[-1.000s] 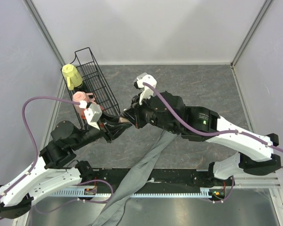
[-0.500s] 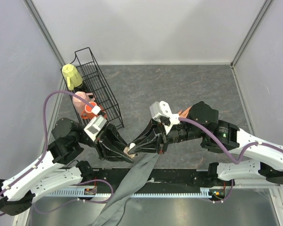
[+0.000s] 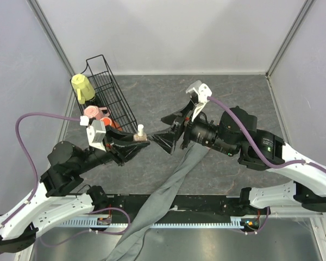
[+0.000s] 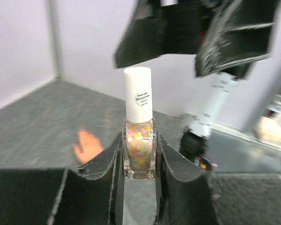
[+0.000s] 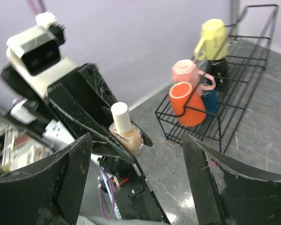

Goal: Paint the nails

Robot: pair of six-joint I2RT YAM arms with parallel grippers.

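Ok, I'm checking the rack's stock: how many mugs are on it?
3 clearly: yellow mug at the far end, pink mug in the middle, orange mug nearest the arms. Darker shapes behind them may be more mugs.

We are looking down on a mottled grey tabletop [image 3: 250, 92], pale walls [image 3: 168, 32] closing it left, far, right.
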